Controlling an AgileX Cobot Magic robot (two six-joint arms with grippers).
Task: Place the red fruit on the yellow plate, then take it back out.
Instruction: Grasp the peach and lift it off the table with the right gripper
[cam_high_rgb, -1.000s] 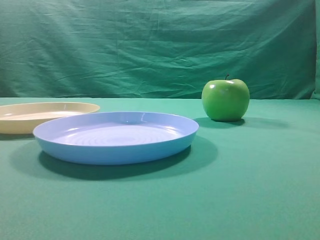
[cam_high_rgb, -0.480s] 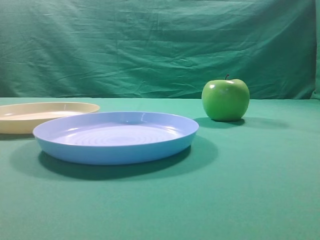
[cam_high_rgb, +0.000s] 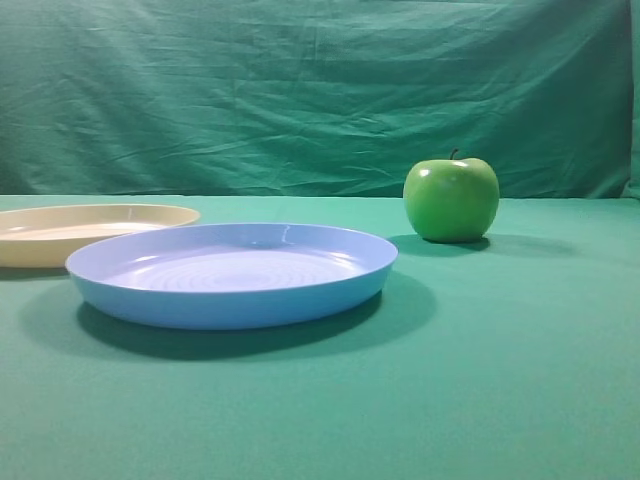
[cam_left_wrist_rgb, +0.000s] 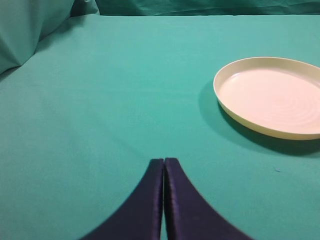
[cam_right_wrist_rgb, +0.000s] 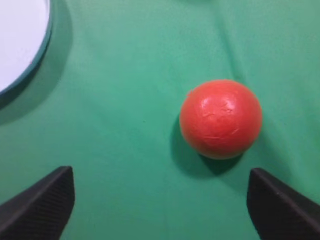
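Note:
The red fruit (cam_right_wrist_rgb: 220, 118) lies on the green cloth in the right wrist view, ahead of my right gripper (cam_right_wrist_rgb: 160, 177) and a little to its right. That gripper is open wide and holds nothing; the fruit is beyond its fingertips. The yellow plate (cam_left_wrist_rgb: 305, 132) is empty in the left wrist view, ahead and to the right of my left gripper (cam_left_wrist_rgb: 164, 161), whose fingers are pressed together on nothing. In the exterior high view the yellow plate (cam_high_rgb: 60, 250) sits at the far left; neither gripper nor the red fruit shows there.
A light blue plate (cam_high_rgb: 200, 300) stands in the middle of the exterior high view, and its rim (cam_right_wrist_rgb: 42, 55) shows at the top left of the right wrist view. A green apple (cam_high_rgb: 451, 198) stands behind it to the right. A green cloth backdrop (cam_high_rgb: 320, 90) hangs behind.

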